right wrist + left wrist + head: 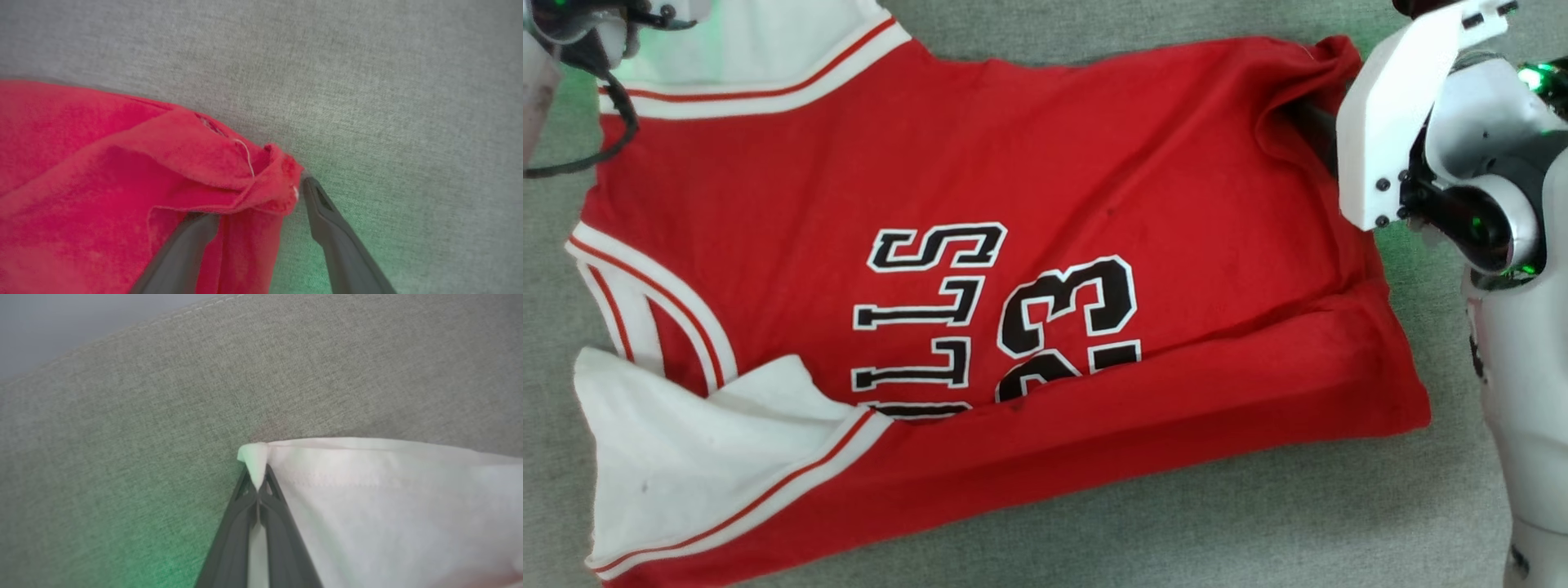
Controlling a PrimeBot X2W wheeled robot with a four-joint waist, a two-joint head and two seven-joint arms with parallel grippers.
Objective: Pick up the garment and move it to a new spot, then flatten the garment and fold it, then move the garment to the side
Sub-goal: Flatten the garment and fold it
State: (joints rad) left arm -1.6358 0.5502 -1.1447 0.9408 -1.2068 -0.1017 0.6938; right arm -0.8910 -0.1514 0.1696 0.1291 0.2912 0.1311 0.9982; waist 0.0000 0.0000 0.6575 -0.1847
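A grey-green woven upholstery surface [1094, 523] is stretching across the whole head view, and the garment [980, 163] is lying spread over most of it, collar end toward the left edge and hem toward the right, with its black lettering reading sideways in the centre. Its lower long edge is lying folded up over the bottom of the lettering, and a white sleeve is sitting crumpled at the lower left. The right arm's white housing [1405, 114] is covering the hem corner at the upper right. In the right wrist view, the right gripper [253, 200] is standing with its fingers wide apart, one tucked beneath a rumpled red fold, the other outside it on bare fabric, just touching the corner. The left gripper [257, 490] is pinching the tip of the other white sleeve between closed fingers. A black cable [613, 139] is looping over the garment's upper-left corner. A stitched seam [163, 322] is crossing the top of the left wrist view, and green light is tinting the fabric near both grippers.
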